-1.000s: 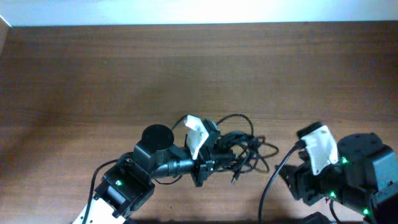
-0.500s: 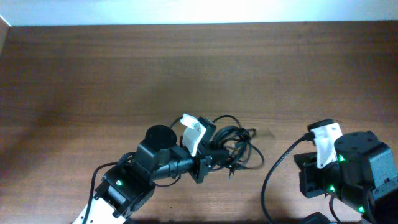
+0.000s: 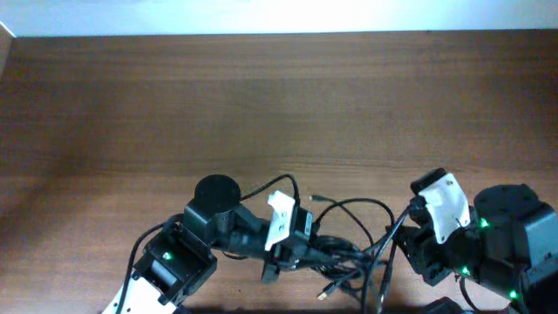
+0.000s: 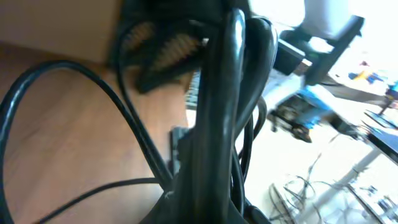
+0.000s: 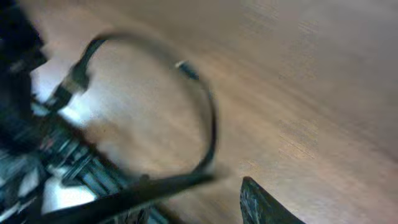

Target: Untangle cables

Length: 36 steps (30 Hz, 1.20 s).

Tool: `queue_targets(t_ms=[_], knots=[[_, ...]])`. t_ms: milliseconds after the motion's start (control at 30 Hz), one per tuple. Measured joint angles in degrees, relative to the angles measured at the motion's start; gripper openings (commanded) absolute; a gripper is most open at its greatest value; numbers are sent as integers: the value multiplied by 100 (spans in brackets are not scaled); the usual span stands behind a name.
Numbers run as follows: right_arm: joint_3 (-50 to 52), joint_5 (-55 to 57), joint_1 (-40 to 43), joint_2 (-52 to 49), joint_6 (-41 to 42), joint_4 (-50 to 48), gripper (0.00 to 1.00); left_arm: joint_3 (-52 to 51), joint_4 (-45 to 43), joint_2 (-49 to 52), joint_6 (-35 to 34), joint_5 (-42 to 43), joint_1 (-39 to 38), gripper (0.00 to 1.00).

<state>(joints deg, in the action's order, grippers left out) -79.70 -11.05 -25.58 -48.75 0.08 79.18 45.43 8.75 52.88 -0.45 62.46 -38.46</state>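
A tangle of black cables (image 3: 344, 253) hangs in the air near the table's front edge, between my two arms. My left gripper (image 3: 292, 240) is shut on the thick part of the bundle, which fills the left wrist view (image 4: 217, 124) and hides the fingers (image 4: 205, 211). One loop rises toward the back (image 3: 277, 181), and several strands run right toward my right gripper (image 3: 408, 234). In the right wrist view a cable loop (image 5: 208, 124) arcs over the wood and one strand crosses between the spread fingers (image 5: 199, 208). The right gripper looks open and holds nothing.
The brown wooden table (image 3: 261, 105) stretches bare to the back and left. A pale wall strip (image 3: 279, 13) borders the far edge. Both arm bases crowd the front edge, and a loose plug end (image 3: 324, 295) hangs at the front.
My left gripper has pulled the bundle down toward the front edge and slightly right. The cables now stretch out toward the right arm, whose gripper has barely moved.
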Motion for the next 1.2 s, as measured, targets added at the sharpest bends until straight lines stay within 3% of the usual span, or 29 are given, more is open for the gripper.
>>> queue_targets(t_ms=[133, 233, 367, 500, 667, 900, 1200], knots=[[0, 1561, 0, 2, 1585, 9, 50, 0, -4, 0, 238, 463, 2, 0], [0, 1829, 0, 2, 1869, 247, 51, 0, -2, 0, 306, 511, 2, 0], [0, 1272, 0, 2, 1241, 356, 52, 0, 17, 0, 393, -44, 0, 0], [0, 378, 0, 2, 745, 308, 52, 0, 190, -4, -269, -1377, 0, 0], [0, -129, 0, 2, 619, 7, 57, 0, 420, -4, -907, -2214, 0, 0], [0, -197, 0, 2, 608, -479, 58, -11, -479, 11, -1270, -1532, 0, 0], [0, -933, 0, 2, 494, -295, 57, -11, -643, 11, -1272, -1185, 0, 0]])
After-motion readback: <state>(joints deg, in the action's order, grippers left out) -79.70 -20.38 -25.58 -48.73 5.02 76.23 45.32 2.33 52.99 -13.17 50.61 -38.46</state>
